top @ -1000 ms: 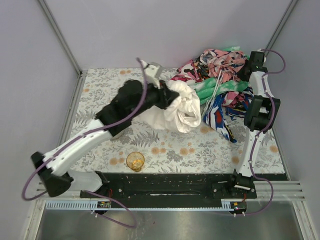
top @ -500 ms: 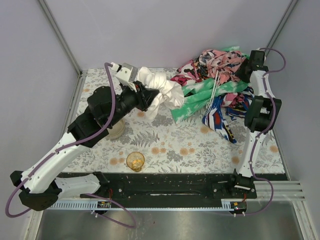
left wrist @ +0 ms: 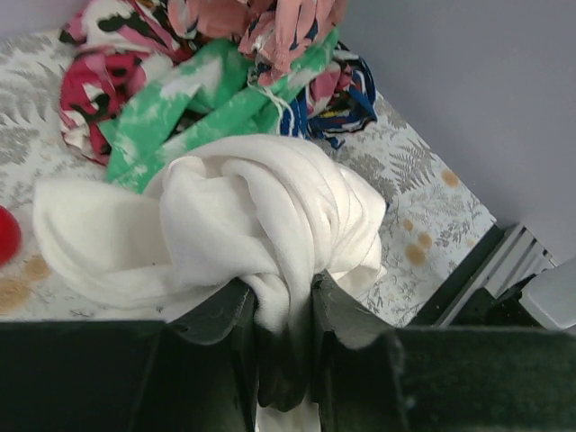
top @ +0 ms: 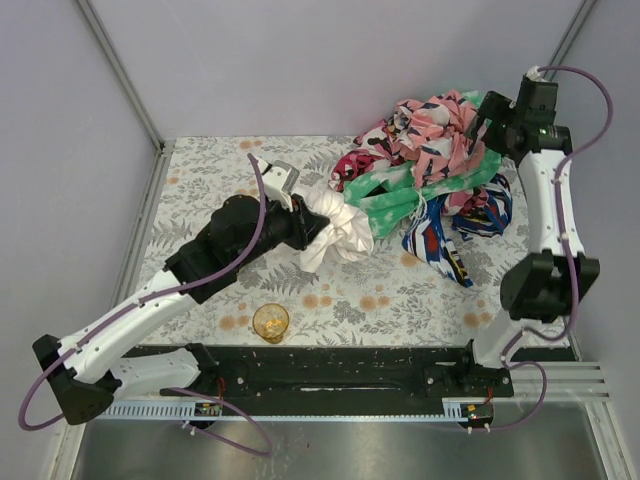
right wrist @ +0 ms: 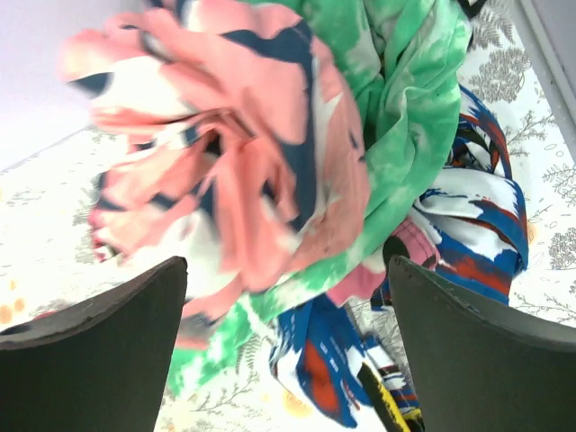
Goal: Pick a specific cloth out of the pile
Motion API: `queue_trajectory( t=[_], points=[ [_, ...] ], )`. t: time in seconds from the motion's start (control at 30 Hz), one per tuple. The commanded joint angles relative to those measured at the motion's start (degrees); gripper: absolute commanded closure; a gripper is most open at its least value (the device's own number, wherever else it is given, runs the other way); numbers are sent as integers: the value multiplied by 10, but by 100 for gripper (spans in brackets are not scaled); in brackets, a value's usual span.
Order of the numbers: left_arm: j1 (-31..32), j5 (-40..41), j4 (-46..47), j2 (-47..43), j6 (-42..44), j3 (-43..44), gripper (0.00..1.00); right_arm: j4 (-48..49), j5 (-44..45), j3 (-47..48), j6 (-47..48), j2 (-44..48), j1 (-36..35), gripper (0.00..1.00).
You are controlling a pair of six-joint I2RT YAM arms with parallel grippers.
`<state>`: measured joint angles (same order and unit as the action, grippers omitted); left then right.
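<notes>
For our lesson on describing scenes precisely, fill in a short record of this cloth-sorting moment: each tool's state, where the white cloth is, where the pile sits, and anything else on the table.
left tool: shut on the white cloth
cloth position: bunched, mid-table, right beside the green-and-white cloth
pile: heaped at the far right corner of the table
right tool: open, above the pile, gripping nothing
other item: small cup near the front edge

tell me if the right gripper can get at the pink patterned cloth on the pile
Probably yes: the right gripper, open, points straight at the pink patterned cloth, which lies uncovered on top of the pile.
</notes>
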<state>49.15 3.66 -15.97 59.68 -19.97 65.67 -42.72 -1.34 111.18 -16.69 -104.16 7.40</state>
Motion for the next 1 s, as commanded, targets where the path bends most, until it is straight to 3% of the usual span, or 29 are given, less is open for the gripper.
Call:
queue_trajectory(
  t=[0.0,0.27,0.3,0.33,0.37,0.53,0.77,0.97],
  points=[
    [-2,-60,95,16,-52,-34,100,63,-38,-107,-20,170,-1,1],
    [0,-102,133,92,-126,-110,98,134,-39,-336,-53,355,-17,1],
    [0,-100,133,102,-132,-118,89,141,-37,-361,-59,371,-17,1],
    [0,-101,132,110,-134,-124,60,147,-38,-389,-64,383,-17,1],
    [0,-103,125,114,-130,-127,1,157,-45,-413,-69,397,-17,1],
    [0,4,32,87,-107,-98,1,206,-49,-515,-101,454,-17,1],
    [-5,256,-61,-87,-123,-143,1,211,30,-596,-113,526,-17,1],
    [-65,340,-133,-171,-161,-181,1,211,67,-628,-117,558,-17,1]
  ],
)
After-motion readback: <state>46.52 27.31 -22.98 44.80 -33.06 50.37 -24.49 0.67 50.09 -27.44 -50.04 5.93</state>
